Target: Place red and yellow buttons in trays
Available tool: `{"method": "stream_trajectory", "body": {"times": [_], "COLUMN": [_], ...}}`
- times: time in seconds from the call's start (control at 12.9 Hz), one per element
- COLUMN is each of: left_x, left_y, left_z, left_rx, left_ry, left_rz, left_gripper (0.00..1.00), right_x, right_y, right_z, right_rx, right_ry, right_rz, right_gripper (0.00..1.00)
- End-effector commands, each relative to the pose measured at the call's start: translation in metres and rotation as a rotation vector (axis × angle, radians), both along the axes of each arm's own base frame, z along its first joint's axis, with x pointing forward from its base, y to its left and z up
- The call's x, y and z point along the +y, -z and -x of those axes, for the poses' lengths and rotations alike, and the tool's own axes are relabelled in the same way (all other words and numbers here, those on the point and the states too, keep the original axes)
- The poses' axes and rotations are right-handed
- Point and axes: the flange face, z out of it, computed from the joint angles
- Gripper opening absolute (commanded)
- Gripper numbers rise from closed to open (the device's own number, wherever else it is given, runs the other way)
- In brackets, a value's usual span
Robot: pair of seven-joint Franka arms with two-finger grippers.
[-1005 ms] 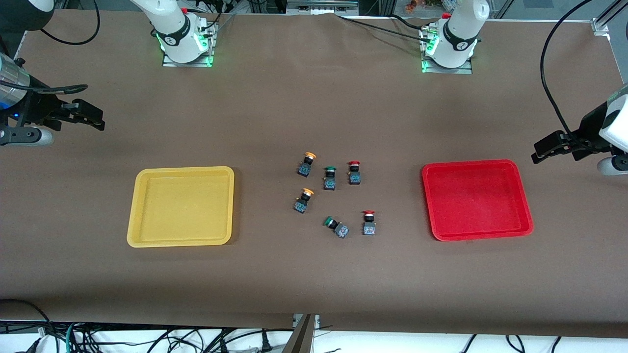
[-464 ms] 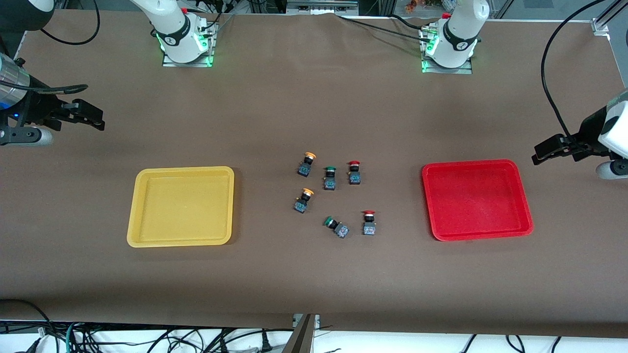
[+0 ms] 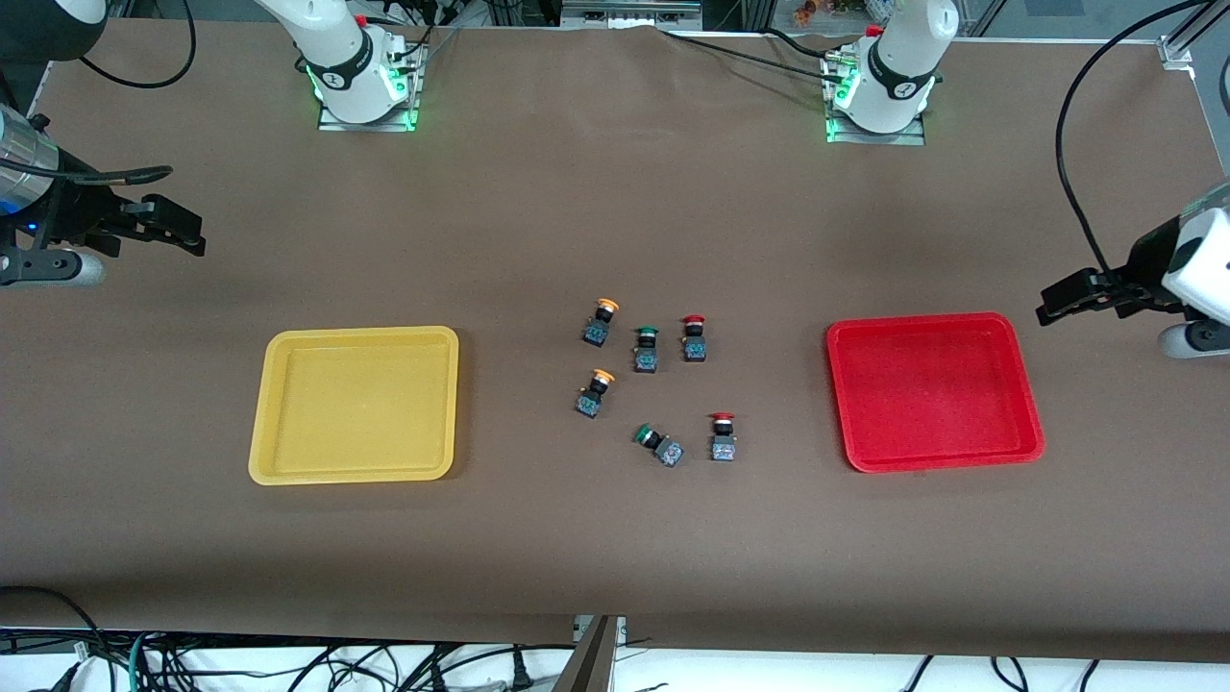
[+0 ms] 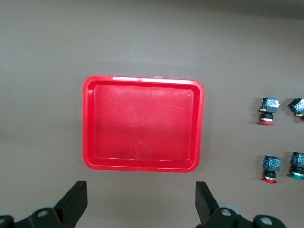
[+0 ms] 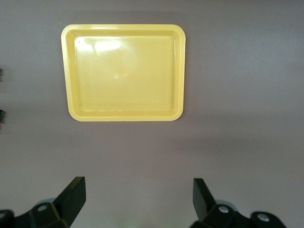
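- Overhead, from the front view, the brown table (image 3: 615, 192) carries a yellow tray (image 3: 279, 404) toward the right arm's end and a red tray (image 3: 1028, 404) toward the left arm's end, both empty.
- Between the trays sit 6 small push-button switches, well apart from either tray. Farthest from the front camera runs a row of 3: a yellow button (image 3: 600, 321) toward the yellow tray, a green button (image 3: 646, 348) in the middle, a red button (image 3: 694, 337) toward the red tray.
- Nearer to the camera are a second yellow button (image 3: 594, 392), then a second green button (image 3: 659, 445) lying tilted, and just beside it a second red button (image 3: 723, 436) standing upright.
- The right gripper (image 3: 197, 238) hangs in the air over bare table at the right arm's end, not over the yellow tray. The left gripper (image 3: 1043, 309) hangs over bare table just off the red tray's corner. Neither holds anything.
- Next, the left wrist view: the left gripper (image 4: 140, 202) has its 2 fingers (image 4: 73, 202) spread wide and empty, with the red tray (image 4: 90, 123) below them on the table. Both red buttons (image 4: 267, 114) (image 4: 271, 168) show at the edge, with parts of the green ones beside them.
- Last, the right wrist view: the right gripper (image 5: 138, 198) is likewise spread wide and empty, its fingers (image 5: 73, 195) framing bare table, and the yellow tray (image 5: 69, 71) lies empty below.
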Motion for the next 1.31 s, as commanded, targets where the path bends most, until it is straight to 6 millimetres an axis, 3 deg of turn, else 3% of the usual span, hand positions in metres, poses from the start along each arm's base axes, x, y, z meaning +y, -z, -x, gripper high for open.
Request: {"method": "stream_trajectory", "body": {"times": [0.0,0.15,0.54,0.7,0.85,0.93,1.24], "left_x": [-0.043,-0.075,-0.116,-0.145,-0.182,-0.202,-0.250], "left_y": [0.028,0.061,0.111,0.148,0.197,0.211,0.257], "left_z": [-0.015,-0.023,-0.051,-0.062,-0.065,-0.066,-0.090], "left_rx": [0.048,0.089,0.011,-0.014,-0.006,-0.002,-0.021], "left_ry": [0.043,0.013,0.027,0.059,0.108,0.131,0.123], "left_rz": [0.001,-0.007,0.021,0.027,0.028,0.029,0.044], "left_gripper": [1.00,1.00,1.00,1.00,1.00,1.00,1.00], "right_x": [0.000,0.000,0.003,0.003,0.000,0.001,-0.005], "right_y": [-0.002,-0.001,0.001,0.019,0.025,0.041,0.056], "right_z": [-0.005,-0.006,-0.006,-0.014,-0.017,-0.023,-0.031], "right_rx": [-0.006,-0.004,0.001,0.030,0.038,0.060,0.075], "right_ry": [-0.009,-0.017,-0.031,-0.030,-0.026,-0.029,-0.034], "right_rz": [-0.015,-0.015,-0.017,-0.017,-0.016,-0.015,-0.014], "right_gripper": [1.00,1.00,1.00,1.00,1.00,1.00,1.00]}}
